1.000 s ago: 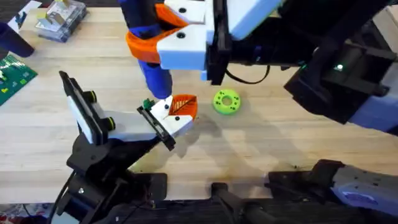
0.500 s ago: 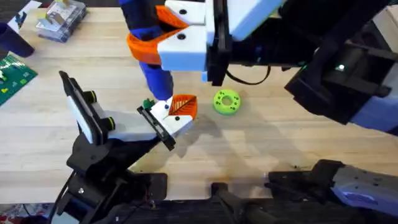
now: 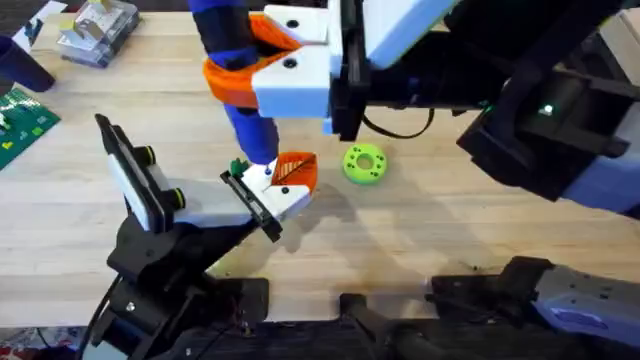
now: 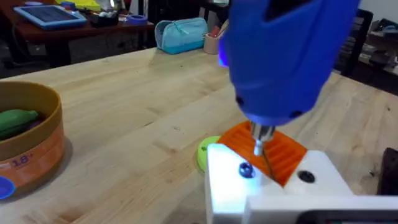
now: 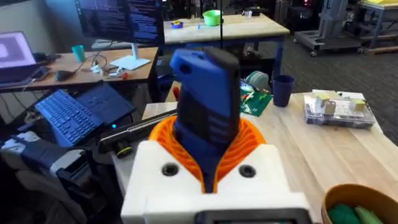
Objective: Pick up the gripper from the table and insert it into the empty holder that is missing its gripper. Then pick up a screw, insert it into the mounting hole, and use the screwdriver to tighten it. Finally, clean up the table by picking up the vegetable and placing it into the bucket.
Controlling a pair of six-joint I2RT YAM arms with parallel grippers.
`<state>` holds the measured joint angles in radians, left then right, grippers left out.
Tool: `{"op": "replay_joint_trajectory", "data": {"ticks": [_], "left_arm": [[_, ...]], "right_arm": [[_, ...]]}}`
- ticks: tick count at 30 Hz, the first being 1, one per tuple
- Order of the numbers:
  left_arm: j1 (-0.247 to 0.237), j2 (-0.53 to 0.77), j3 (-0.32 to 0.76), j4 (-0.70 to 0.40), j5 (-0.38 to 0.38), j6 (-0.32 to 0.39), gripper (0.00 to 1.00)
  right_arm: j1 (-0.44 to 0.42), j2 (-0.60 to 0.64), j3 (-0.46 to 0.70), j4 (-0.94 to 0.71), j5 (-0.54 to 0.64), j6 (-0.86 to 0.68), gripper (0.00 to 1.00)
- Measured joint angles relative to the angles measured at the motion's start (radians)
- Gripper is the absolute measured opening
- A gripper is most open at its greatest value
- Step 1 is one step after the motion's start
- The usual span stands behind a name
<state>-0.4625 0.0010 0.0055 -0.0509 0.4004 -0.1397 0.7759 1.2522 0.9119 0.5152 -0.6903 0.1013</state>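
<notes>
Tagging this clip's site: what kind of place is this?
Probably a robotics lab or workshop: a wooden workbench, a green circuit board, and in the right wrist view a laptop and more benches behind.

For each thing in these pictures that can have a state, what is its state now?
gripper: seated on the holder.
screwdriver: upright, tip down on the gripper, held in the right hand.
bucket: upright, green vegetable already inside.
green ring disc: flat on the table, untouched.
</notes>
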Motion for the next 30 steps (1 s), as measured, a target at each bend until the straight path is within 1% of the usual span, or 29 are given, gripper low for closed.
{"op": "replay_joint_trajectory", "data": {"ticks": [13,30], "left_arm": [[0.000,0.000,0.000,0.000,0.000,0.000,0.015],[0.000,0.000,0.000,-0.001,0.000,0.000,0.014]], "right_arm": [[0.001,0.031,0.000,-0.003,0.000,0.000,0.051],[0.002,0.031,0.002,-0.030,0.001,0.000,0.051]]}}
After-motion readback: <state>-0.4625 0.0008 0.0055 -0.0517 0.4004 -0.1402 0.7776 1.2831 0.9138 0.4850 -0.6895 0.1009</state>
